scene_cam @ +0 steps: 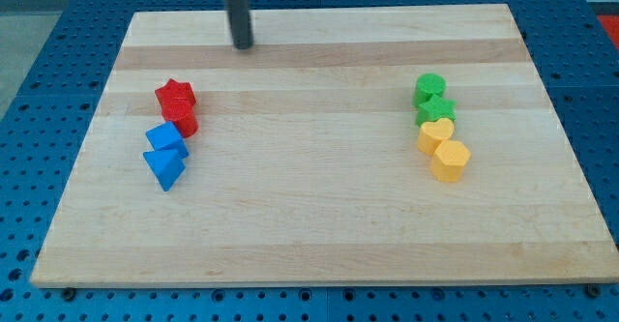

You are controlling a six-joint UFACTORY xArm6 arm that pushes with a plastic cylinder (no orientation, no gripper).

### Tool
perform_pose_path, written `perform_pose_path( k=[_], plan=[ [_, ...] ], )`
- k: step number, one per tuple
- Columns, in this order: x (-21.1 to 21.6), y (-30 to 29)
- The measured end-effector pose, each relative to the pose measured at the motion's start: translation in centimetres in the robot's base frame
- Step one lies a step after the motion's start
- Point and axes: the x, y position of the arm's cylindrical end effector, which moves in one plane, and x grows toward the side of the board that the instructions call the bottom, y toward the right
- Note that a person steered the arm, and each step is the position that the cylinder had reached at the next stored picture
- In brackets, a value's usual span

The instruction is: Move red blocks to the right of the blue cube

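Observation:
My tip [242, 45] moves near the view's top of the wooden board [319, 235], above and to the right of the red blocks, apart from them. A red star-shaped block [175, 96] lies at the view's left, with a second red block [183, 120] touching it just below. A blue cube [166, 136] sits directly under the red blocks, touching the lower one. A blue triangular block [164, 167] lies just below the cube.
At the view's right stand a green round block [429, 89], a green star-shaped block [435, 110], a yellow heart-shaped block [435, 134] and a yellow hexagonal block [450, 160] in a tight column. The board lies on a blue perforated table [58, 32].

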Motion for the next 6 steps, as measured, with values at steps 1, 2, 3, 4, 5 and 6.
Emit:
perform_pose_path(
  k=[1, 2, 3, 4, 5, 6],
  plan=[
    [1.2, -6.8],
    [3.6, -12.0],
    [8.2, -12.6],
    [9.3, -10.2],
    [10.7, -8.1],
    [10.9, -4.4]
  ],
)
